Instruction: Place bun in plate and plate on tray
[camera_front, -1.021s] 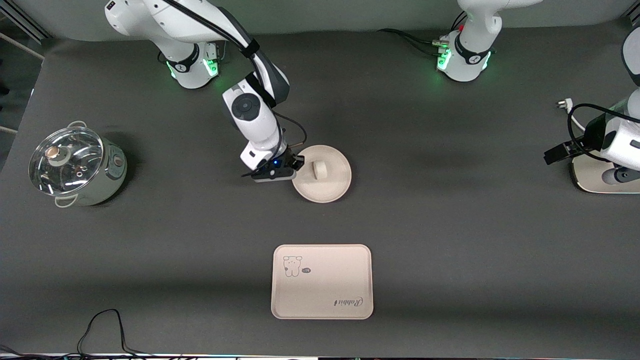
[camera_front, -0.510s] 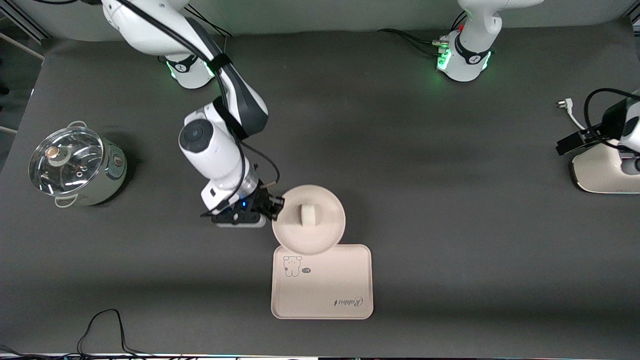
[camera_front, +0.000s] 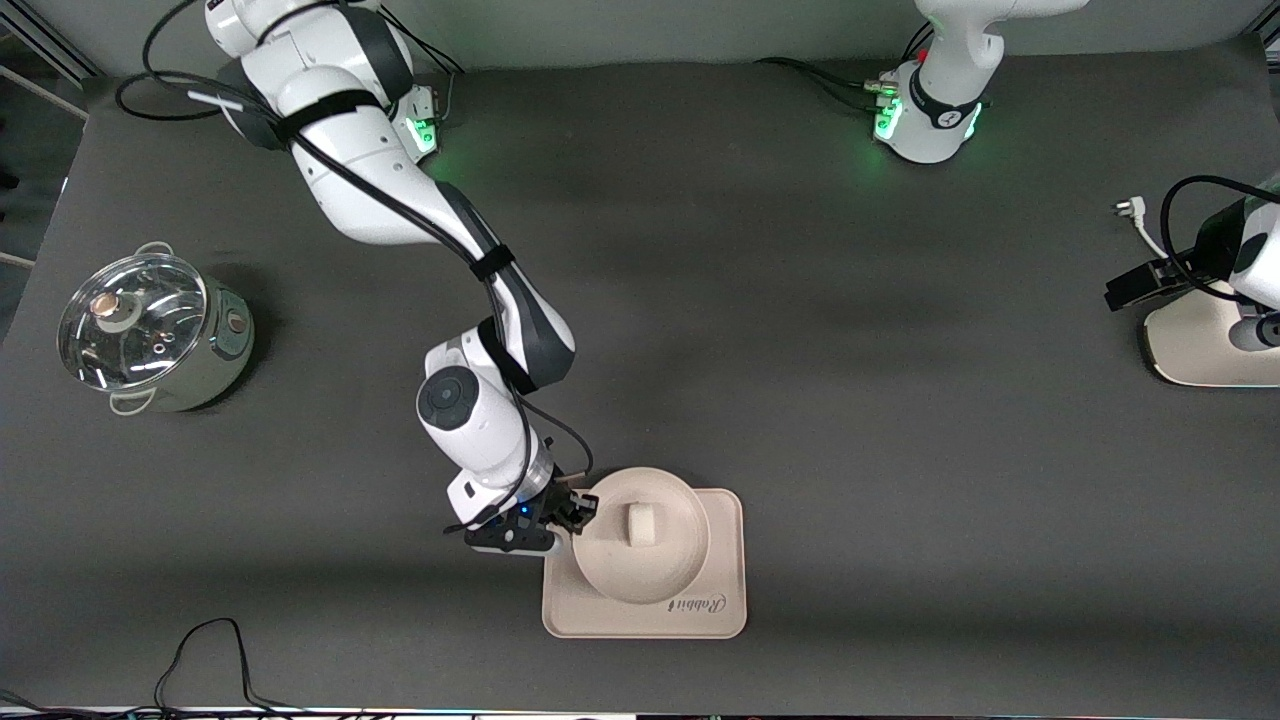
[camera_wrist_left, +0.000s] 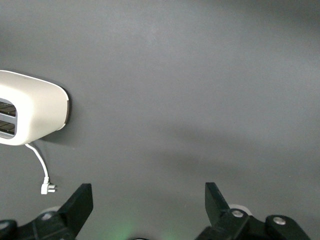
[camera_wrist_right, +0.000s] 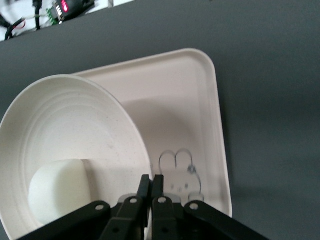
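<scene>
Pinched tight on the rim of the plate (camera_front: 672, 575), the right gripper (camera_front: 576, 512) holds it over the tray (camera_front: 725, 615), gripping the edge so the bun (camera_front: 641, 523) rides undisturbed beside its fingertips. Spread open and empty, the left gripper (camera_wrist_left: 149, 206) waits above bare table near a toaster (camera_wrist_left: 30, 107).

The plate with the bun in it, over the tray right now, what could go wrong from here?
1. The right gripper pinches the plate by one edge only, so it may tilt as it comes down, and the bun lying loose in it could roll out.
2. The plate sits over the tray toward its right-arm side; released there, its rim may land on the tray's raised edge and rest crooked.

The left gripper waits, open, by the toaster.
</scene>
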